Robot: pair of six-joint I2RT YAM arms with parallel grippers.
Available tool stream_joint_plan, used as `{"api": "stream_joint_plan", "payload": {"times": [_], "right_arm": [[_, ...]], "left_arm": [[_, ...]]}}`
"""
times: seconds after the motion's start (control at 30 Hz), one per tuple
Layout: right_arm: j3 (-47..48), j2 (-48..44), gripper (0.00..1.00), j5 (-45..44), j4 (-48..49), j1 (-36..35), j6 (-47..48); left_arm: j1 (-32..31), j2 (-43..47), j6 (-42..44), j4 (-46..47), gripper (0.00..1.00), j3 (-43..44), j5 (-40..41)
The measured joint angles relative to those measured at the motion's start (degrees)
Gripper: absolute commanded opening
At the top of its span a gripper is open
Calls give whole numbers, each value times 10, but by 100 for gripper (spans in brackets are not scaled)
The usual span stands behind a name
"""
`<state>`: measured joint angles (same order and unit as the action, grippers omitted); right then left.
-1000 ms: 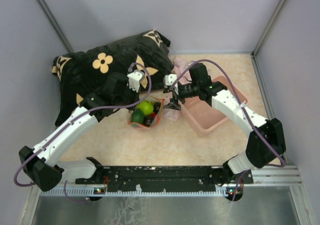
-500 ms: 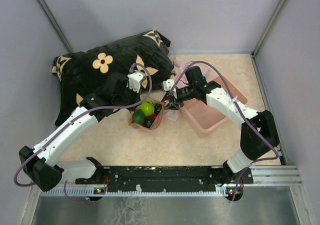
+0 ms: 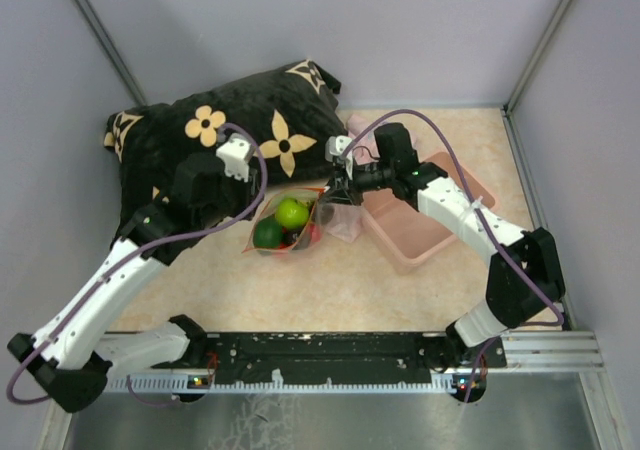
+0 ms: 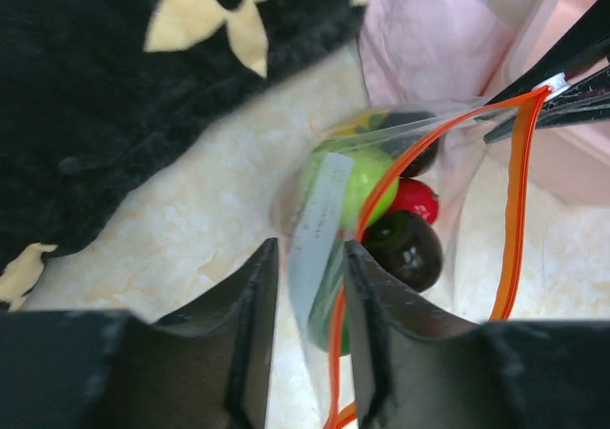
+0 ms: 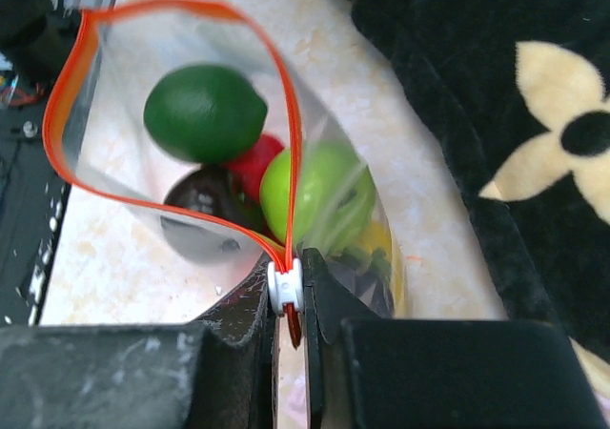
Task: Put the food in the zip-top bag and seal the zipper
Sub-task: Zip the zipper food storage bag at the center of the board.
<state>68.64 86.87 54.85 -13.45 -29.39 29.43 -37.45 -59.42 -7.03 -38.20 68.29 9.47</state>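
Zip-top bag (image 3: pixel 285 242). Lies on the bench (image 3: pixel 350 280) just in front of the black flowered pillow (image 3: pixel 190 155), beside the pink bin (image 3: pixel 440 235) and the pink cloth (image 3: pixel 348 225). Holds the food (image 3: pixel 292 213) inside: lime green, dark green, red and dark brown pieces. Gapes at the mouth, zipper (image 5: pixel 65 114) unsealed in a wide loop.

Right hand (image 5: pixel 288 278). Clamped together on the zipper's white slider at the loop's end.

Left hand (image 4: pixel 307 257). Fingers apart, free above the bag's edge at the opposite end.
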Motion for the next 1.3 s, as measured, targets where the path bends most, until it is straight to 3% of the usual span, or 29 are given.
{"api": "stream_joint_plan", "payload": {"times": [0.33, 0.63, 0.77, 1.03, 1.3], "right_arm": [[-1, -15, 0, -77, 74, 0, -197], [-19, -21, 0, -96, 98, 0, -237], [-20, -22, 0, -96, 106, 0, -237], [-32, -27, 0, -93, 109, 0, -229], [-34, -27, 0, -80, 111, 0, -214]], "left_arm": [[1, 120, -96, -9, 53, -70, 43], [1, 162, -148, -11, 60, -220, -24], [1, 174, -146, -1, 73, -227, -25], [1, 160, -42, 42, 74, -224, 18], [1, 127, 108, 70, 72, -221, -30]]}}
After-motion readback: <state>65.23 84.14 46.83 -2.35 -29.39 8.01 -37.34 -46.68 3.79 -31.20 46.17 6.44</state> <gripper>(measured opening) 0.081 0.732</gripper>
